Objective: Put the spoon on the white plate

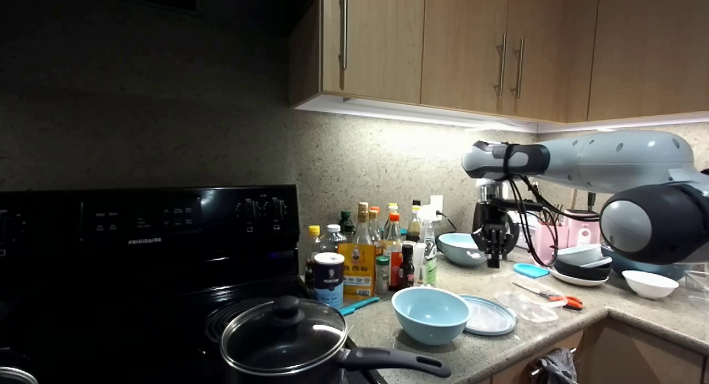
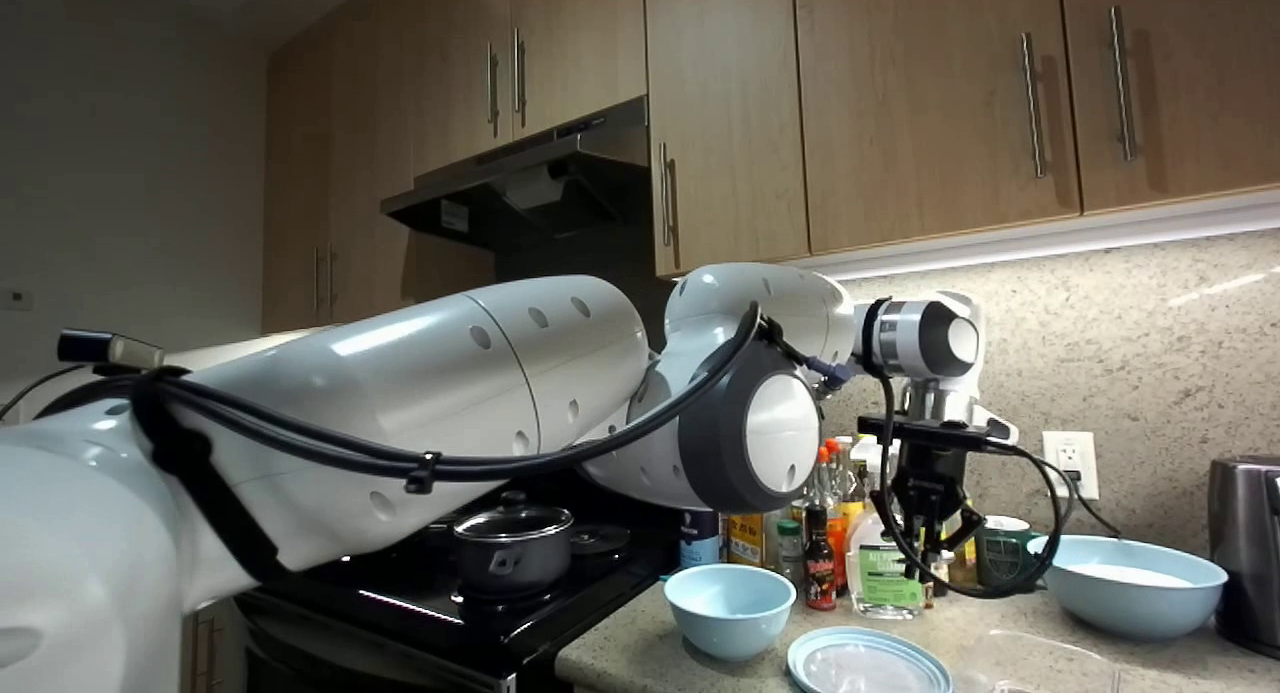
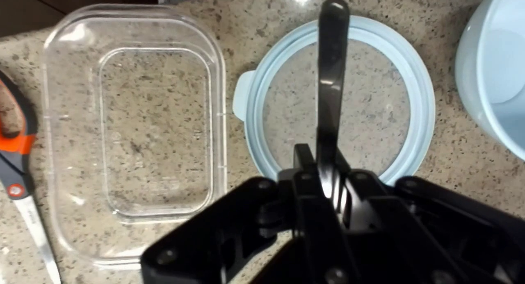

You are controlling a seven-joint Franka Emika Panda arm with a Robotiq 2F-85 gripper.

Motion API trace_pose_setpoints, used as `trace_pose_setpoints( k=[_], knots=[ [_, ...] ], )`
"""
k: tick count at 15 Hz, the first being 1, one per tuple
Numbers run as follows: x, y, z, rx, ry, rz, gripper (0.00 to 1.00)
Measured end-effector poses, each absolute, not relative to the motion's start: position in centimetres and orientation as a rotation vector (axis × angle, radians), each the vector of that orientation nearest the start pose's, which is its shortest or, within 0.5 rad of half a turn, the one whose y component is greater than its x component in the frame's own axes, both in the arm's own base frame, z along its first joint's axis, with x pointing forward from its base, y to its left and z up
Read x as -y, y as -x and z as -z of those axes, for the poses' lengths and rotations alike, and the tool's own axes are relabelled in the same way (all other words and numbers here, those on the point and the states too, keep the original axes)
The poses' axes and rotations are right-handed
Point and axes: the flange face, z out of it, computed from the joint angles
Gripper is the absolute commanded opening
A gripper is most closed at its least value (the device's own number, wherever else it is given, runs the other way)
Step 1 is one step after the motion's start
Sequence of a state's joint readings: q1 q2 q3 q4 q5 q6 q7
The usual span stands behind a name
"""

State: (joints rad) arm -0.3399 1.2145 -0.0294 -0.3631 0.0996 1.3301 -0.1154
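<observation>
In the wrist view my gripper [image 3: 322, 156] is shut on the spoon [image 3: 331, 71]. The spoon's dark, shiny handle sticks out past the fingertips, and its other end is hidden by the gripper. In an exterior view the gripper [image 1: 493, 256] hangs pointing down above the counter; the spoon cannot be made out there. A thin white plate [image 1: 576, 281] shows only as a rim under a black bowl [image 1: 581, 270]. A flat round lid [image 3: 422, 99] with a light blue rim and see-through middle lies on the counter, below the handle in the wrist view.
A deep light blue bowl [image 1: 431, 317] stands beside the lid. A clear plastic container [image 3: 135, 132] and orange scissors [image 3: 16, 142] lie nearby. A small white bowl [image 1: 650, 287], a large light blue bowl [image 2: 1130, 598], several bottles [image 1: 393, 245] and a lidded pot [image 1: 285, 339] stand around.
</observation>
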Motion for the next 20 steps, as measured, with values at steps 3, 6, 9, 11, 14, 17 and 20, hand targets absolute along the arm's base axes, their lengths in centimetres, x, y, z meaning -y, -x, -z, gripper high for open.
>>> trace_pose_setpoints(
  k=[3, 6, 9, 11, 14, 17, 20],
  knots=[
    [22.1, -73.4, -29.3, -0.277, 2.977, -0.407, 0.03],
    [20.2, -73.4, -26.5, -0.236, 2.972, -0.505, 0.11],
    [20.3, -73.3, -26.0, -0.227, 2.968, -0.518, 0.03],
    [20.4, -73.3, -26.1, -0.227, 2.969, -0.514, 0.03],
    [19.8, -73.4, -25.3, -0.213, 2.952, -0.522, 0.03],
    [19.0, -73.3, -23.0, -0.195, 2.921, -0.557, 0.03],
    [18.7, -73.1, -20.7, -0.19, 2.899, -0.595, 0.03]
  ],
)
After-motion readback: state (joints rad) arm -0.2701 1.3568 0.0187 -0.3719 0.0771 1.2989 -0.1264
